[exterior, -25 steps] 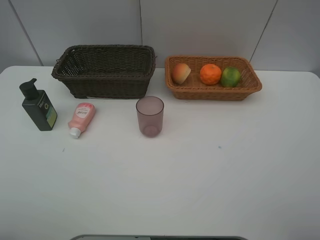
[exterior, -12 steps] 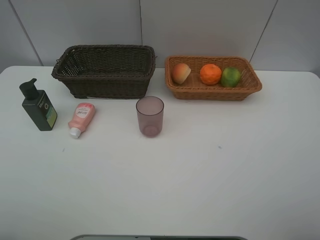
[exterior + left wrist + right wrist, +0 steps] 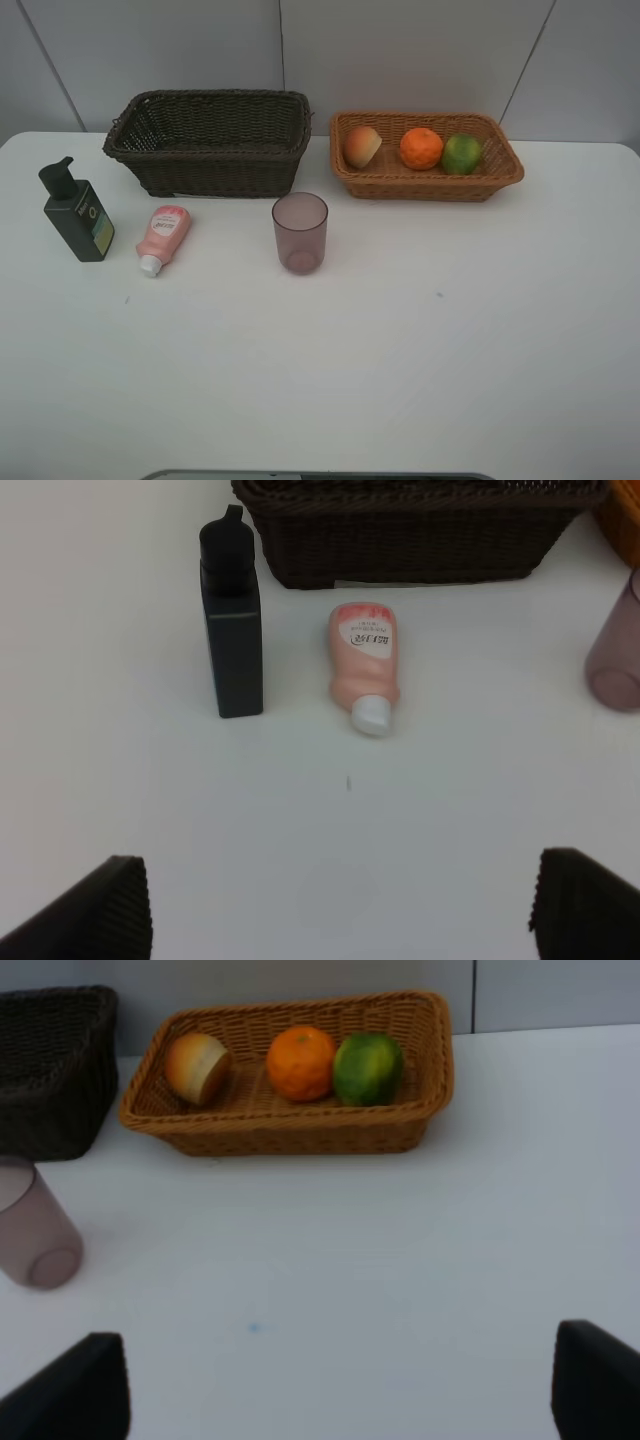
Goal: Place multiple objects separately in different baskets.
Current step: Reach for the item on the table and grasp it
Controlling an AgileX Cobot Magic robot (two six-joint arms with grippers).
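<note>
At the back of the table (image 3: 400,350), the deeper basket (image 3: 205,98) is set left of the shallower basket (image 3: 430,188), in which a round fruit (image 3: 362,146), an orange (image 3: 421,148) and a citrus (image 3: 461,153) are lined left to right. Before the deeper basket, the pump bottle (image 3: 78,215), tube (image 3: 163,235) and cup (image 3: 300,232) are ranged left to right.

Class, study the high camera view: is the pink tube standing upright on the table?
No: the pink tube lies flat on the table, its white cap pointing away from the dark brown basket.
</note>
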